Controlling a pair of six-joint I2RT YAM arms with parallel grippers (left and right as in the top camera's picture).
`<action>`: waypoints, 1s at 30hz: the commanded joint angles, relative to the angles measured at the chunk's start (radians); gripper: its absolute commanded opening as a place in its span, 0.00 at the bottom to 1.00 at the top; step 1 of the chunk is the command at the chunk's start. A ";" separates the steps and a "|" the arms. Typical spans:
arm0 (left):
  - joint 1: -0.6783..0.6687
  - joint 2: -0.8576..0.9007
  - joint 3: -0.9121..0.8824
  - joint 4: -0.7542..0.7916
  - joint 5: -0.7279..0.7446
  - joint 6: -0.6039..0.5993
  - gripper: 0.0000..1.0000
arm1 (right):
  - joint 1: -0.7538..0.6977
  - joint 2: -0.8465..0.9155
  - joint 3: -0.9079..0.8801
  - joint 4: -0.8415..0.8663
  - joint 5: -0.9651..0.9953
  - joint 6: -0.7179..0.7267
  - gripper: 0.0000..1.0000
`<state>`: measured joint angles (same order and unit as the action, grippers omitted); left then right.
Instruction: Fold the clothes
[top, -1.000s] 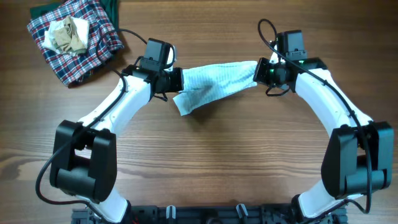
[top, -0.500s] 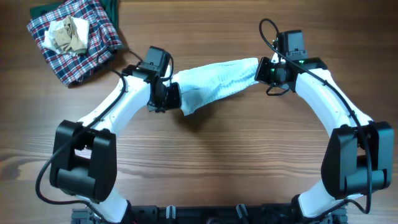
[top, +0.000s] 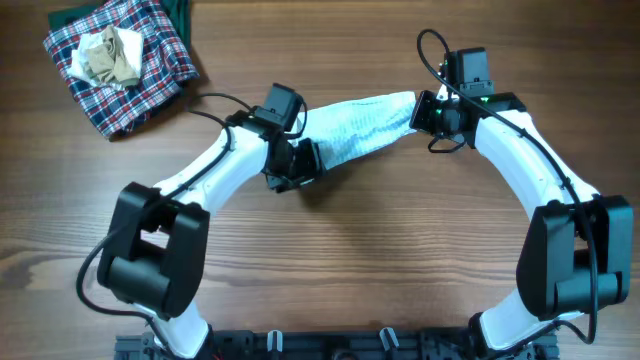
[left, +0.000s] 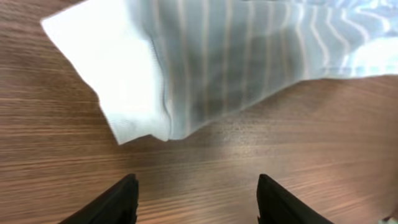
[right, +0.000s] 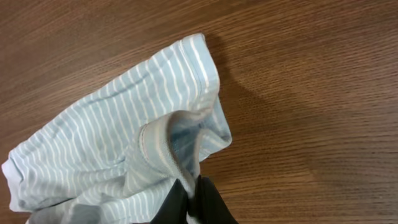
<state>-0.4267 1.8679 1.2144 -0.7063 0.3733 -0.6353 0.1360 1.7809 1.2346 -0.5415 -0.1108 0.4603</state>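
Note:
The clothes, small pale blue-white striped pants (top: 365, 125), slant down from my raised right gripper toward the wooden table (top: 330, 260) between the two arms. My right gripper (top: 418, 115) is shut on their right end; in the right wrist view its fingertips (right: 196, 193) pinch a fold of the waistband (right: 165, 146). My left gripper (top: 303, 160) hovers at the pants' left end, open. In the left wrist view its gripper (left: 196, 199) has only bare wood between the two dark fingers, and the pants' white-hemmed leg (left: 137, 87) lies just ahead of them, untouched.
A red, navy and white plaid cloth (top: 150, 75) lies bunched at the far left corner with a small beige cloth (top: 110, 55) on top and a dark green piece (top: 180, 15) under it. Cables loop behind both wrists.
My left gripper has opened and let go of the pants' left end, then moved to the right. The freed end has dropped onto the table. The right arm has not moved.

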 joint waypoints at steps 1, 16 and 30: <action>-0.003 0.033 -0.006 0.007 0.019 -0.080 0.60 | 0.001 -0.019 0.000 -0.002 0.017 0.011 0.04; 0.013 0.045 -0.006 0.008 -0.102 -0.106 0.61 | 0.001 -0.019 0.000 -0.029 0.014 -0.012 0.04; 0.013 0.113 -0.006 0.043 -0.101 -0.105 0.60 | 0.001 -0.019 0.000 -0.036 0.007 -0.015 0.04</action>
<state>-0.4164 1.9461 1.2182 -0.6701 0.2756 -0.7246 0.1360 1.7809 1.2346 -0.5774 -0.1108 0.4591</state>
